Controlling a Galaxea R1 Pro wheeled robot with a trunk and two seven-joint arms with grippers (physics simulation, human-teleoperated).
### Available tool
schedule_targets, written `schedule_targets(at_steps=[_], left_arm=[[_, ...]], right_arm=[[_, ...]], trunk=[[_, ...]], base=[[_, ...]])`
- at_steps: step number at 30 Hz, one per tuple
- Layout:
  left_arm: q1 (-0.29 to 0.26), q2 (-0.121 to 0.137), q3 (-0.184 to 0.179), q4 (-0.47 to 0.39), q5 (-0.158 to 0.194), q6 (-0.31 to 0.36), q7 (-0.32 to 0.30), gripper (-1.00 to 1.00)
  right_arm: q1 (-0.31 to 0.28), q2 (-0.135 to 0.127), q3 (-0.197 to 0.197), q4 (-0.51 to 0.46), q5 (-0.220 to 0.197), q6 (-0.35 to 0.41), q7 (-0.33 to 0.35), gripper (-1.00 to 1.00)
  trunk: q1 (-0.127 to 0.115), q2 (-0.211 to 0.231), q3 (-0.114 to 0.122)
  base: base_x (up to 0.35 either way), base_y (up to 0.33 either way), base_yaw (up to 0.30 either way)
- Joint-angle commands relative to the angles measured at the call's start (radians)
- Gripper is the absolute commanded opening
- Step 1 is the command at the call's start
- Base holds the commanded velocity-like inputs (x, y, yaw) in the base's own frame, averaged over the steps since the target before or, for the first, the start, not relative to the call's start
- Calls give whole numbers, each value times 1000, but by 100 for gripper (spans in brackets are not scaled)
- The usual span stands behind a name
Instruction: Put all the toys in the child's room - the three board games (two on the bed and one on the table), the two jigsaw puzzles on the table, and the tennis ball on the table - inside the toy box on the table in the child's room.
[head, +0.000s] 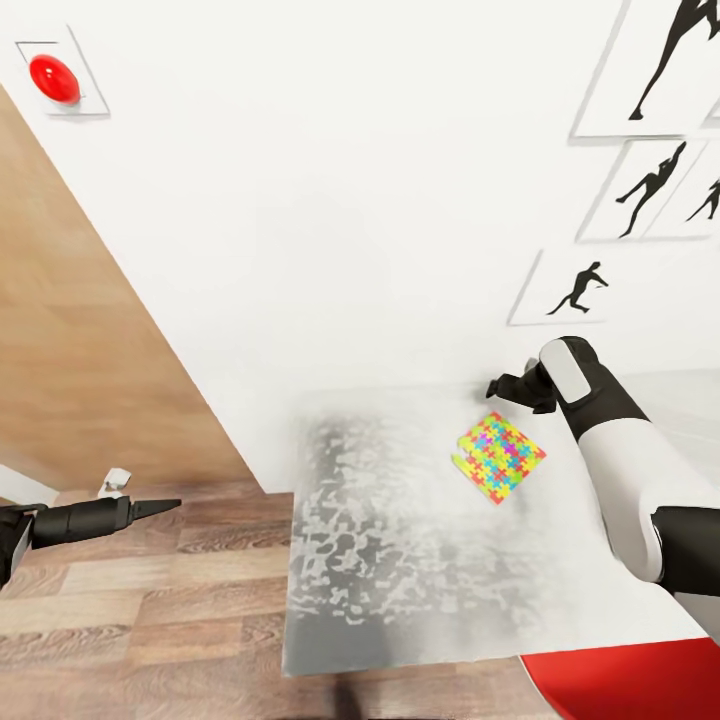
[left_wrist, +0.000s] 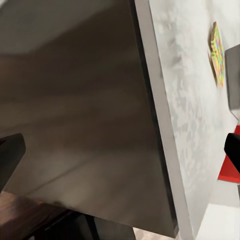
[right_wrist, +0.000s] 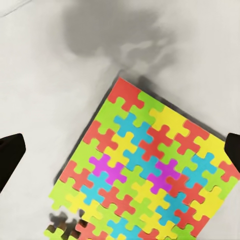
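Observation:
One multicoloured jigsaw puzzle (head: 498, 457) lies flat on the pale mottled table (head: 400, 560), near its far right part. My right gripper (head: 497, 387) hovers just behind and above it. In the right wrist view the puzzle (right_wrist: 150, 170) sits between the gripper's (right_wrist: 121, 155) spread fingertips (right_wrist: 10, 160), open and holding nothing. My left gripper (head: 150, 508) hangs over the wood floor left of the table, open and empty (left_wrist: 121, 152), and that wrist view catches the puzzle (left_wrist: 217, 52) edge-on. The toy box, board games, tennis ball and bed are out of view.
The table's left edge (left_wrist: 160, 140) runs beside plank floor (head: 150, 620). A brown wooden door (head: 90, 350) stands at left. The white wall carries a red button (head: 55, 78) and black silhouette prints (head: 575, 290). A red shape (head: 630, 680) shows at the table's near right corner.

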Motion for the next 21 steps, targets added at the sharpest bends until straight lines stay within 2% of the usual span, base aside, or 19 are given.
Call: schedule_targets(at_steps=[1, 21], left_arm=[[-1, -1, 7, 0, -10, 11, -7, 100], [-1, -1, 7, 0, -10, 11, -7, 100]], right_arm=[[-1, -1, 4, -1, -10, 2, -9, 100], [-1, -2, 4, 0, -10, 2, -9, 100]], trunk=[[1, -2, -3], [1, -2, -36]], base=[[24, 0, 0], [15, 0, 0]])
